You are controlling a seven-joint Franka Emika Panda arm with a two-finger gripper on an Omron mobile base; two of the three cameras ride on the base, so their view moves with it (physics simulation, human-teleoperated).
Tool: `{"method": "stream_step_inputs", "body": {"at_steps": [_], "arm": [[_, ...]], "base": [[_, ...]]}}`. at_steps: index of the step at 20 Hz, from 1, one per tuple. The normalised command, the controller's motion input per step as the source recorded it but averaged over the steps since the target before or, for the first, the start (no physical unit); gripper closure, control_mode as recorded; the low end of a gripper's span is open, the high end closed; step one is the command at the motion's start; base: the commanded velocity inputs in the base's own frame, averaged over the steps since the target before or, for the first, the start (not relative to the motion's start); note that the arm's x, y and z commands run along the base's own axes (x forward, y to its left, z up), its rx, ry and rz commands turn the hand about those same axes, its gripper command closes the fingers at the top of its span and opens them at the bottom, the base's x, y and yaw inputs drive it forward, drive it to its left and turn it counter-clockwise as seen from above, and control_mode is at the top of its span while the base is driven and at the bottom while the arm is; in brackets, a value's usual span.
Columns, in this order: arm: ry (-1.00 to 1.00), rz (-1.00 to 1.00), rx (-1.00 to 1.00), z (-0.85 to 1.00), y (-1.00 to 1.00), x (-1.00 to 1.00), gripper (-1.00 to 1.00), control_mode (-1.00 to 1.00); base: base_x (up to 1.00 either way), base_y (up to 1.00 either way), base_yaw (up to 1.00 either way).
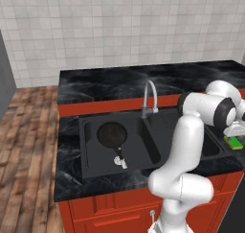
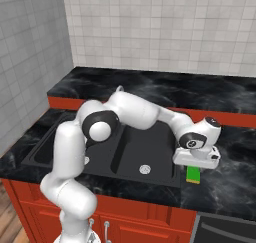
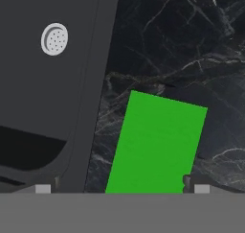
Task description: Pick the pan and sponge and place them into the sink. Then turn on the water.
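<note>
The pan [image 1: 112, 134] is already lying in the larger left basin of the sink [image 1: 88, 153], its handle pointing toward about 5 o'clock in the left base view, so the step in hand looks like picking up the sponge [image 3: 155, 143]. The sponge is lying green face up on the dark marble counter [image 3: 191, 45] just beside the sink's right rim, at about 3 o'clock from the smaller basin's drain [image 2: 145, 169] in the right base view. The gripper [image 3: 119, 188] is hovering directly over it with its jaws spread wide and nothing between them; in the hand view the two tips are straddling the near end of the green face. To do this well, the hand is best lowering straight down, keeping the sponge centred between the tips and squared to its long sides, since it is sitting slightly skewed. Closing too high risks pinching only the top edge; the soft block probably wants a low, gentle squeeze before lifting toward the basin.
</note>
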Motion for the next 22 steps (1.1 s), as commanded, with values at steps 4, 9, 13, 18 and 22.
{"method": "stream_step_inputs", "body": {"at_steps": [4, 9, 13, 18, 22], "arm": [[0.0, 0.03, 0.0, -0.08, -0.08, 0.0, -1.0, -1.0], [0.0, 0.02, 0.0, -0.13, -0.03, 0.0, -1.0, -1.0], [0.0, 0.03, 0.0, -0.16, 0.0, 0.0, -1.0, -1.0], [0.0, 0.03, 0.0, -0.12, 0.0, 0.0, -1.0, -1.0], [0.0, 0.03, 0.0, -0.09, 0.0, 0.0, -1.0, -1.0]], "base": [[0.0, 0.0, 0.0], [0.0, 0.0, 0.0], [0.0, 0.0, 0.0], [0.0, 0.0, 0.0], [0.0, 0.0, 0.0]]}}
